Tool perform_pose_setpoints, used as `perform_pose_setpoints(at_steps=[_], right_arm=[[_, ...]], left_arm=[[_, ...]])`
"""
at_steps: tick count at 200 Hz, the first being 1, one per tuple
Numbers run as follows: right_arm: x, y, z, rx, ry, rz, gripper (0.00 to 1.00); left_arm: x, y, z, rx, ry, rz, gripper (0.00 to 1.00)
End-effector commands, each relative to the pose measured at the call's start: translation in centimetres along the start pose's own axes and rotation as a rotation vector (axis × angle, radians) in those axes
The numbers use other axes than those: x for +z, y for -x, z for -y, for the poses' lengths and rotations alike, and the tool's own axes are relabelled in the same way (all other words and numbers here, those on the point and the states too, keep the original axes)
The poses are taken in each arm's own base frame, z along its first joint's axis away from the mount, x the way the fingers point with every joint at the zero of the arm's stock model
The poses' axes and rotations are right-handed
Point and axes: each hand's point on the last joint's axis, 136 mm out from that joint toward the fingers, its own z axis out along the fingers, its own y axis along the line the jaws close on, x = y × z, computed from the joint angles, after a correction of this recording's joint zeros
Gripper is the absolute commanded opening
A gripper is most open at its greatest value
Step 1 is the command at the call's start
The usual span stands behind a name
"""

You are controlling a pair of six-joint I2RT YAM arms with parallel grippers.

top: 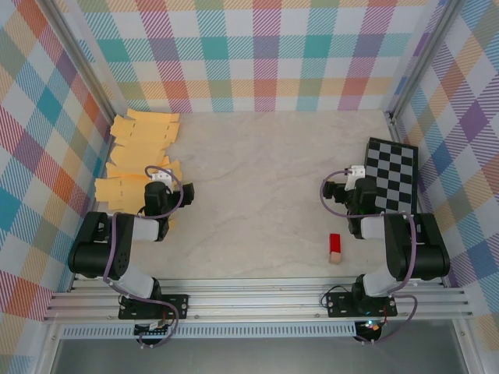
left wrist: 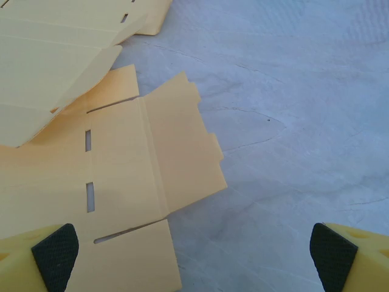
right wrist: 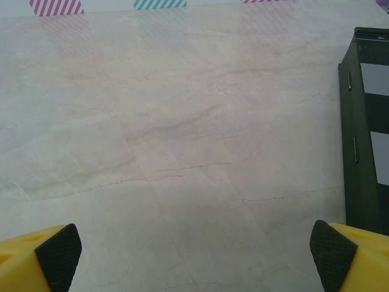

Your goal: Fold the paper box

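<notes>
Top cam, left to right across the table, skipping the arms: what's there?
yellow paper box blanks → red block → checkerboard

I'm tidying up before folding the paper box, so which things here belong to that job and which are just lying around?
For the job:
- pile of flat yellow paper box blanks

Lying about:
- black-and-white checkerboard
- small red-and-tan block

Checkerboard [top: 392, 176] far right; red block [top: 334, 246] near edge.
</notes>
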Motion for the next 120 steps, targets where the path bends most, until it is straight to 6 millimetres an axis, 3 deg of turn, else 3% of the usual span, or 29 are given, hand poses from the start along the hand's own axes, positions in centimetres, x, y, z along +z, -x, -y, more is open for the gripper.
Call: perform_pose_setpoints(at_steps=[1,120], right_arm=[[0.28,1.03,-0.08,0.009,0.017,0.024,1.0],[0.28,1.03,-0.09,0.009,0.017,0.025,1.0]], left_arm=[[0.2,1.02,-0.02,0.016,0.001,0.025,1.0],[0.25,1.09,-0.08,0.012,0.001,0.027,1.0]])
